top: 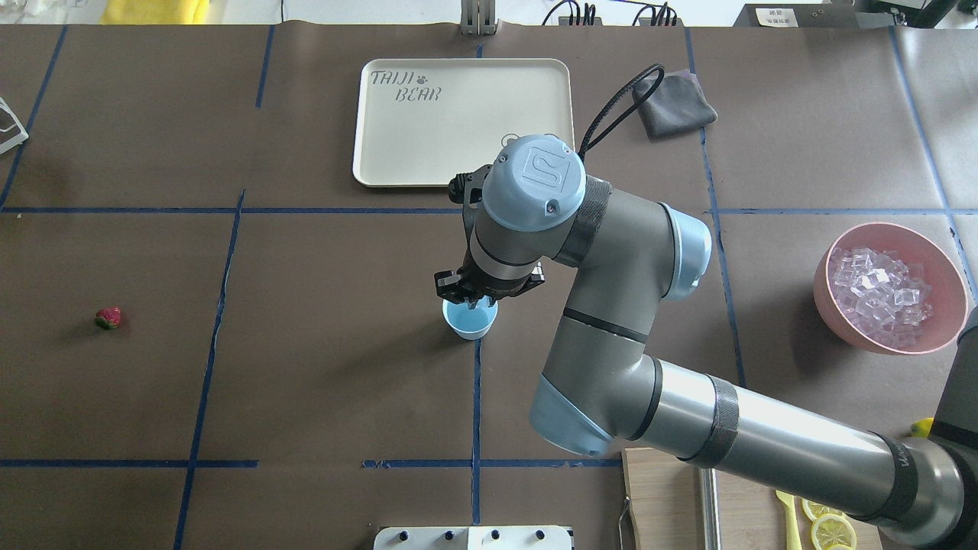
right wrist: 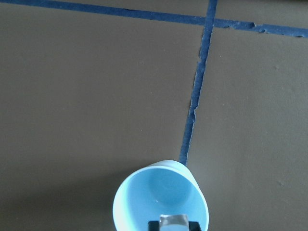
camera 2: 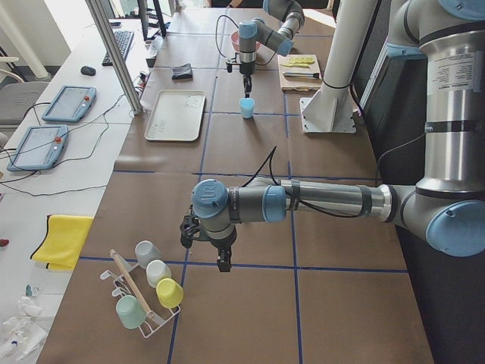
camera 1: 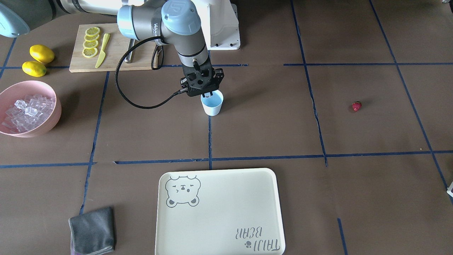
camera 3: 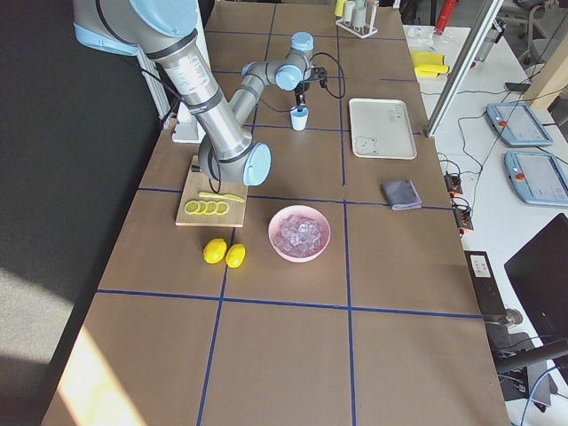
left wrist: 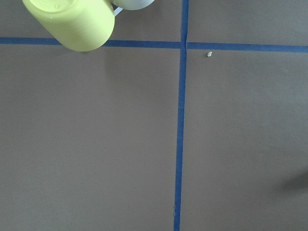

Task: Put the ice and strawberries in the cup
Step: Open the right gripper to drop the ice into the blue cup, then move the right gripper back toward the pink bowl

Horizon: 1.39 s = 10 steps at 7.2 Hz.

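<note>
Nearest the wrist camera, the right gripper (camera 1: 208, 94) hangs straight down over the cup (right wrist: 161, 202), its jaws drawn in to a narrow gap and pinching one clear ice cube (right wrist: 174, 221) just above the rim on the cup's robot-ward side. The cup stands upright on the brown counter (camera 1: 247, 134) on a blue tape line. Its pale blue inside looks bare as far as the wrist view shows. Judging by the look of it, the cube is hard, light and slick, so it is best gripped on two flat opposite faces and let go low over the mouth, where it cannot bounce out. The tumbler itself seems light enough to tip if the fingers knock its rim. Farther out on the robot's right, the rest of the ice (top: 879, 294) lies heaped in the pink bowl (top: 821, 283), well apart from the cup. Well off on the robot's left, the strawberry (top: 108, 318) lies alone on the counter. It is likely soft and easily bruised, so a gentle squeeze across the red body, not the leafy cap, would suit it. Farthest away, the left gripper (camera 2: 225, 265) hovers over the counter's far end near a rack of cups. Only the side view shows it, so I cannot tell how wide it stands, but it carries nothing.
</note>
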Available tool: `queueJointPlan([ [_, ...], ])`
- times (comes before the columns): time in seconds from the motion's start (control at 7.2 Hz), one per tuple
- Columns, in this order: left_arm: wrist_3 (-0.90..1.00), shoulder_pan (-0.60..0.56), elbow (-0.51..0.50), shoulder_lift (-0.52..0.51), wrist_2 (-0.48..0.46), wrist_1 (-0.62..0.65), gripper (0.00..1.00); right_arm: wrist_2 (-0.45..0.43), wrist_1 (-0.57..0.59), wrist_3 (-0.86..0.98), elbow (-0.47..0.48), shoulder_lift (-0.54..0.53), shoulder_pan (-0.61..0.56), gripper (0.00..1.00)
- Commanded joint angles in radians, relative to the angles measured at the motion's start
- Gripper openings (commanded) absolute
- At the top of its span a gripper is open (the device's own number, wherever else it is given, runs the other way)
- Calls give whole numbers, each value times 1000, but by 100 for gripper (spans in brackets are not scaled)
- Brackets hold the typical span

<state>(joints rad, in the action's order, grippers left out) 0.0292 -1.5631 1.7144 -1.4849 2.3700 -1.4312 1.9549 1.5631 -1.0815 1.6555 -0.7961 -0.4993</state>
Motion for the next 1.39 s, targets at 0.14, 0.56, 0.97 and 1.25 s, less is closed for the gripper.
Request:
queueJointPlan([
  [0.14,0,0,1,0,0,0,100,-7,0,-47,-36,43,4,98],
  [0.56,0,0,1,0,0,0,100,-14,0,-55,-30,49,4,100],
  [0.97,-26,0,4,-2,0,-1,100,13,134,-17,155,-41,-86,99],
  [1.25,-31,0,11,-2,0,-2,100,28,324,169,312,-139,-207,100],
])
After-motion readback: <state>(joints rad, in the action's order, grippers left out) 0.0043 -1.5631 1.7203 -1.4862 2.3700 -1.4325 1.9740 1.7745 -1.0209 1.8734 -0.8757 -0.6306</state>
